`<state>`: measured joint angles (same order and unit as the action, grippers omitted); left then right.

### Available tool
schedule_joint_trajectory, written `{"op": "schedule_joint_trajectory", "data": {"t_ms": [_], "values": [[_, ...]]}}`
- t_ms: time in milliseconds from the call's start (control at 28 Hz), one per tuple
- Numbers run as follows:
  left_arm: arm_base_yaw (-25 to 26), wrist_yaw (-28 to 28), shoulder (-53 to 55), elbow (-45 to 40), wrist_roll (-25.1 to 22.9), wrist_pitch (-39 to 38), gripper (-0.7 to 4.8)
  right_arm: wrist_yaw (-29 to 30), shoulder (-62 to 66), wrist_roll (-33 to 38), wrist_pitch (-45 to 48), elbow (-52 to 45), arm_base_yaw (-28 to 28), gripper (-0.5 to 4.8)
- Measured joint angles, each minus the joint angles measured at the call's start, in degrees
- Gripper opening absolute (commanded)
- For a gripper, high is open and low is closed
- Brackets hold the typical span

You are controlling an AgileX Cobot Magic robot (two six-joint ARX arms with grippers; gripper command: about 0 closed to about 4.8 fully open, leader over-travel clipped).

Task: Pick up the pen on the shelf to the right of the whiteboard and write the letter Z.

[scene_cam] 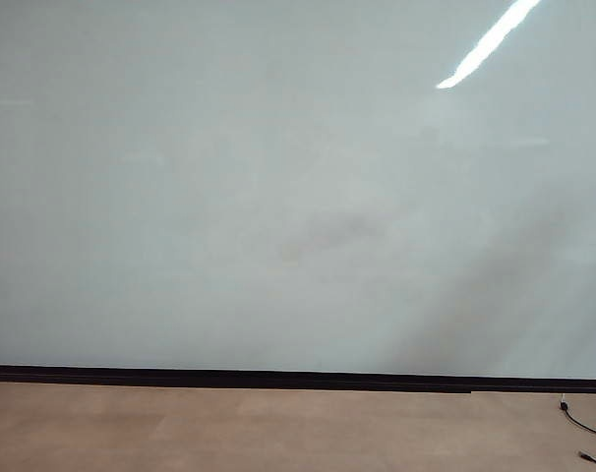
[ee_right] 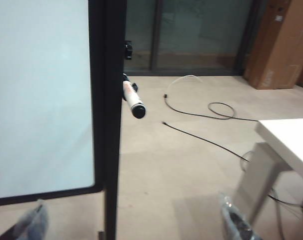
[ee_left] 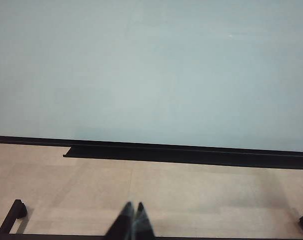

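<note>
The right gripper (ee_right: 134, 222) is standing with its jaws wide apart: in the right wrist view one blurred fingertip (ee_right: 31, 222) is showing at the lower left of the frame and the other at the lower right, with nothing between them. It is pointing toward the right edge of the whiteboard (ee_right: 41, 100), whose black frame is running down the frame just left of centre.

The pen (ee_right: 132, 99) is lying just beside that black frame, projecting from it toward the camera with its dark cap end foremost. Its support is hidden behind the frame, so the shelf itself cannot be made out. The pen is well apart from the gripper and is not yet grasped.

The left gripper (ee_left: 133, 220) is sitting at the bottom centre of the left wrist view with its jaws together, holding nothing, and facing the board and the black strip along its lower edge.

In the exterior view the whiteboard (scene_cam: 229, 197) is filling the frame and is carrying no letter Z; neither arm is appearing there.

Judged risks from here:
- The approach is passing close to the black frame; a finger could be striking it and deflecting.
- The pen is slim and projecting freely; contact by one finger alone could be knocking it to the floor.
- A cable (ee_right: 201, 112) is trailing on the floor beyond, of no concern to the grasp.
</note>
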<state>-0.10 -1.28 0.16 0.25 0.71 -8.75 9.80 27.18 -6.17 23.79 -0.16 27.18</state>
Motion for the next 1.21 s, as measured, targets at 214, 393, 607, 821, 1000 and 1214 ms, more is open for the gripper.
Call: {"op": "schedule_joint_trajectory", "data": {"t_ms": [214, 393, 607, 821, 1000, 1214], "values": [[0.0, 0.0, 0.0, 0.0, 0.0, 0.0, -0.04, 5.5, 14.4, 0.4, 15.7, 0.0, 2.3, 4.43], [0.0, 0.0, 0.0, 0.0, 0.0, 0.0, -0.04, 7.6, 27.3, 1.2, 31.6, 0.2, 3.1, 4.43], [0.0, 0.0, 0.0, 0.0, 0.0, 0.0, -0.04, 11.1, 49.4, 6.1, 54.9, 3.6, 4.5, 4.42], [0.0, 0.0, 0.0, 0.0, 0.0, 0.0, -0.04, 16.5, 63.2, 6.9, 56.2, 12.5, 4.2, 4.42], [0.0, 0.0, 0.0, 0.0, 0.0, 0.0, -0.04, 18.0, 70.1, 6.5, 56.3, 18.9, 4.6, 4.42], [0.0, 0.0, 0.0, 0.0, 0.0, 0.0, -0.04, 21.6, 76.5, 6.5, 56.4, 25.7, 4.3, 4.41]]}}
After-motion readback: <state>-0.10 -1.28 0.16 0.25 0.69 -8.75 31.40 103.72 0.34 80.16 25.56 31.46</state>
